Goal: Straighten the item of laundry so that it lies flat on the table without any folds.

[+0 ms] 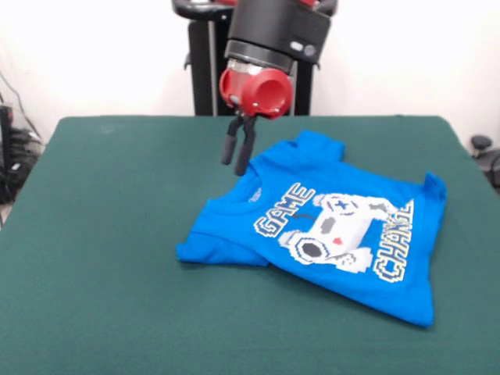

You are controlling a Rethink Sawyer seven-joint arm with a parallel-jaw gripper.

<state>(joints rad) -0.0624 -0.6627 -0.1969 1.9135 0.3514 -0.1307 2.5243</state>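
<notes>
Green table (pixel 94 234), gripper (pixel 238 162) hanging open beside shirt (pixel 344 234)

The arm (pixel 277 35) is cut off by the top edge, so only its lowest part shows. The table (pixel 94 234) runs off the bottom edge and both side edges, so its near corners are hidden. The last letters of the lower word on the blue T-shirt (pixel 328 226) bend away near the side hem and are hard to read. The tiny label inside its collar is too small to read. The gripper (pixel 238 160) has dark fingers (pixel 229 148) that are spread apart.
</notes>
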